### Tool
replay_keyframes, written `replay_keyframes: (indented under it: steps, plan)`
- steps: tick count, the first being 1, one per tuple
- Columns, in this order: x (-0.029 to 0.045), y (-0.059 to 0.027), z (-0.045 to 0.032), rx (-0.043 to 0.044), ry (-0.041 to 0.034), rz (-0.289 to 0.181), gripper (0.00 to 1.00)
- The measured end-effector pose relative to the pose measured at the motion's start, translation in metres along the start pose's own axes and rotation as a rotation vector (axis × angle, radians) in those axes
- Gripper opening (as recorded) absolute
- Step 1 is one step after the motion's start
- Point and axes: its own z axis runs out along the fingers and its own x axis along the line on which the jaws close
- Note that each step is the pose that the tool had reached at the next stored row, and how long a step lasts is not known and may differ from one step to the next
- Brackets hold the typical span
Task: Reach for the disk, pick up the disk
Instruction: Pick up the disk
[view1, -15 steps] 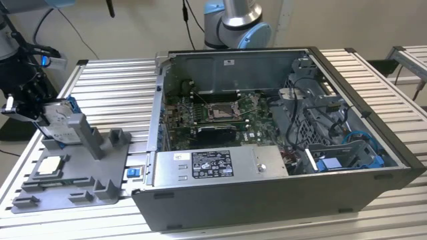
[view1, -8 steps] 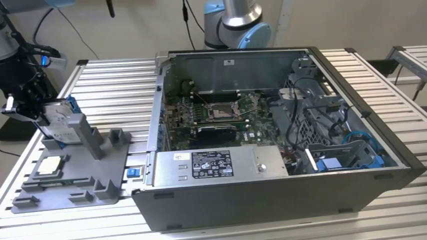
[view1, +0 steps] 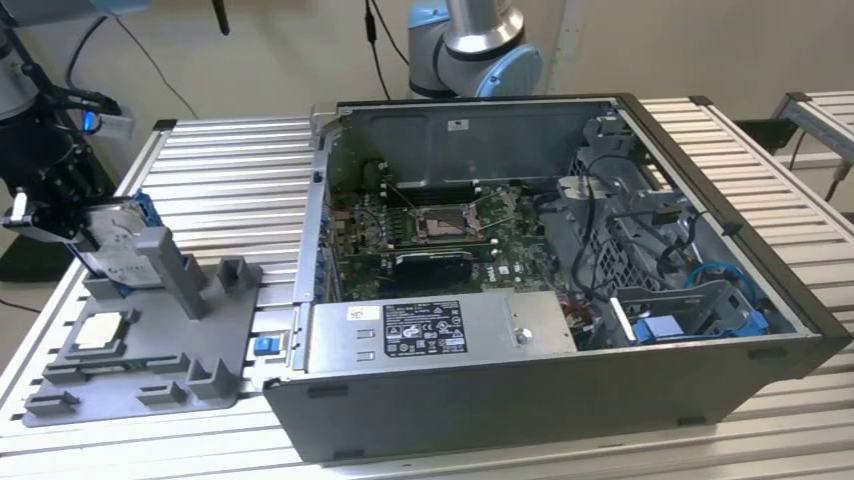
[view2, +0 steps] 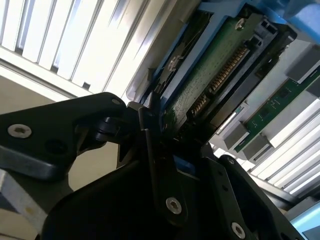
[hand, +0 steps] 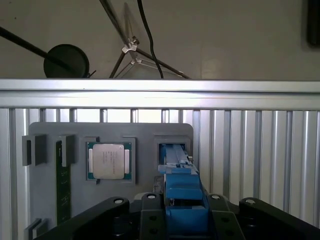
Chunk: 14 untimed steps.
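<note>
The disk stands on edge, slightly tilted, at the back corner of the grey fixture tray on the exterior view's left. My gripper is on it from above, fingers shut on its blue carrier. In the first wrist view the blue carrier sits clamped between the black fingers, its far end at a slot in the tray. The second wrist view shows the disk's green circuit-board side with a black finger pressed against its edge.
A square silver processor chip lies in a pocket of the tray, beside a green memory stick. A small blue bracket sits at the tray's edge. The open computer case stands close on the exterior view's right.
</note>
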Motion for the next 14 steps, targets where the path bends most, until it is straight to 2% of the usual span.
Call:
replay_keyframes:
  steps: [14]
  plan:
    - [-0.0001,0.0002,-0.0076,0.0000,0.0000,0.000,0.00]
